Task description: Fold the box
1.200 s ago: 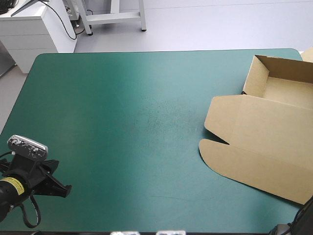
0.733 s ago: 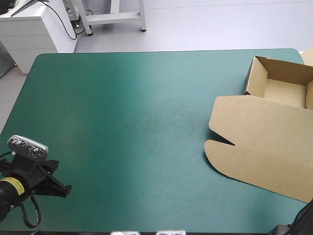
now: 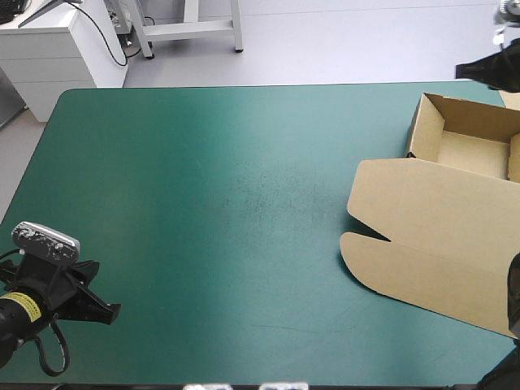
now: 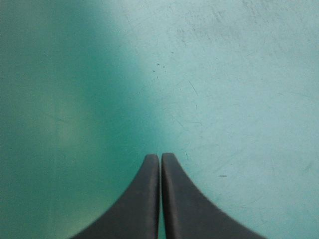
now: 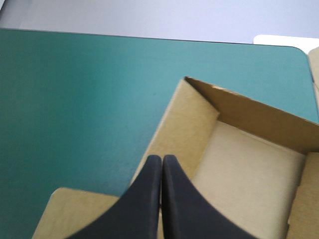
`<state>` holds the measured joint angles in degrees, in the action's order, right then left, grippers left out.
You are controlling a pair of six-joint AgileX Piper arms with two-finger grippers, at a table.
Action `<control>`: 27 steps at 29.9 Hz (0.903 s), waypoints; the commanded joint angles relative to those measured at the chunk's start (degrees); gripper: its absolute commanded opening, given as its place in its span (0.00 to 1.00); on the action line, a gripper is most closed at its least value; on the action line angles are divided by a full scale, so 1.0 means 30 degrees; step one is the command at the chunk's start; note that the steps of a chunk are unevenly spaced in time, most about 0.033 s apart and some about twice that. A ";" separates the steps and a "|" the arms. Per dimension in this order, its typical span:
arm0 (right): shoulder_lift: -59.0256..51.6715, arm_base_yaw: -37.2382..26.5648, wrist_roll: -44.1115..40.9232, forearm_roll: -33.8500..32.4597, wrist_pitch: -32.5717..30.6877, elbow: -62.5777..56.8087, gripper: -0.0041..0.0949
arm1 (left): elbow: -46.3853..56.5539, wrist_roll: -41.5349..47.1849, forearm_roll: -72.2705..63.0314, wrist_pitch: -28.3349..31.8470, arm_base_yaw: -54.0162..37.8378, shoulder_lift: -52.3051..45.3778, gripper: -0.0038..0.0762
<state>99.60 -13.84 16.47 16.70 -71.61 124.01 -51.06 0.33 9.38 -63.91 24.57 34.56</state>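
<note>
On teal-green counter (image 3: 203,203): looks folded.
Has just lifted right pincer (image 5: 161,157) above the brown box (image 3: 431,236), pinched empty; left pincer (image 4: 160,155) pinched too.

Pale grey floor (image 3: 341,41), a white cabinet (image 3: 49,49) and a metal frame (image 3: 191,28)

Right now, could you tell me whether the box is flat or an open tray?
An open tray: the box has raised walls around an empty compartment, and its lid lies flat on the teal-green cover.
</note>
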 commanded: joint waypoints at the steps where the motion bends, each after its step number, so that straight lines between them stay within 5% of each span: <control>1: -0.1908 0.1913 0.0361 -0.1153 0.0084 -0.1227 0.03 | -0.0436 0.0036 0.0053 0.1278 0.0014 0.0087 0.04; 11: -0.5697 0.6228 0.0361 -0.2322 0.0229 -0.9378 0.03 | -0.0394 0.0036 -0.0020 0.1278 0.0014 0.0087 0.04; 18: -0.9997 0.7895 0.0319 -0.2198 0.2237 -1.5983 0.03 | 0.1699 0.0117 -0.0396 0.1481 0.0014 0.0087 0.04; 27: -1.6373 0.7889 0.0510 -0.1786 0.3905 -2.3484 0.03 | 0.4926 -0.0109 -0.3557 0.4984 0.0014 -0.0264 0.04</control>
<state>55.81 9.89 17.31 10.25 -63.23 57.02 -37.15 0.00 0.85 -54.37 24.57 33.71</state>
